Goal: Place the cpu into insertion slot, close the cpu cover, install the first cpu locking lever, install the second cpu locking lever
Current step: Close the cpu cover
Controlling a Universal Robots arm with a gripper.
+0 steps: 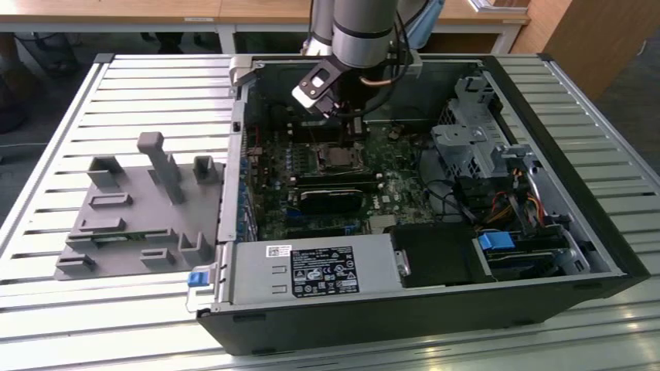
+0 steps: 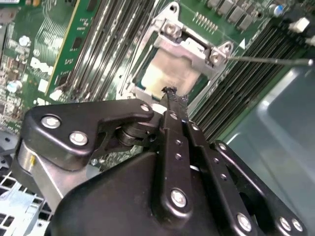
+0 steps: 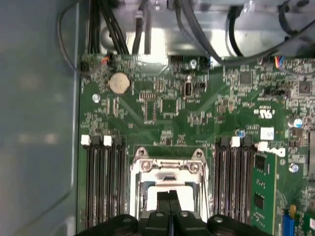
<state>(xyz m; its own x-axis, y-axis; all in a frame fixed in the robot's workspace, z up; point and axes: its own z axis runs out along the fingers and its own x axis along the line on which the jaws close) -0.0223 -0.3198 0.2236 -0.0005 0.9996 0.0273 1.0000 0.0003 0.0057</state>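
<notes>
1. While the arm [image 1: 361, 31] reaches down from the upper middle of the exterior view, its gripper [image 1: 348, 124] hangs inside an open computer case [image 1: 413, 321] lying on a slatted table [image 1: 134, 85].
2. On that table, toward the exterior view's left and well apart from the arm, sits a grey fixture [image 1: 134, 209] with upright posts.
3. Inside the case, the gripper is just above the insertion slot [image 1: 335, 158], a small square socket near the middle of the green motherboard [image 1: 397, 182].
4. Both wrist views show the gripper [image 2: 173, 98] [image 3: 169, 196] clenched: the two black fingertips are pressed together with nothing between them.
5. The cpu [image 2: 165, 73] already lies in the socket, and its dull silver top is right beneath the fingertips. Whether they touch it cannot be told.
6. Around the chip is the cpu cover [image 2: 189, 46] [image 3: 167, 166], a silver metal frame with a screw at each of two corners. It appears to lie down over the chip, whose top shows through the window.
7. A thin metal locking lever [image 2: 270, 61] juts out from one corner of the cover, crossing the nearby memory slots [image 2: 246, 88]. Whether it is hooked down cannot be told.
8. Long black memory slots [image 3: 106, 182] flank the socket on both sides, and a round coin battery [image 3: 119, 83] sits further off on the board.
</notes>
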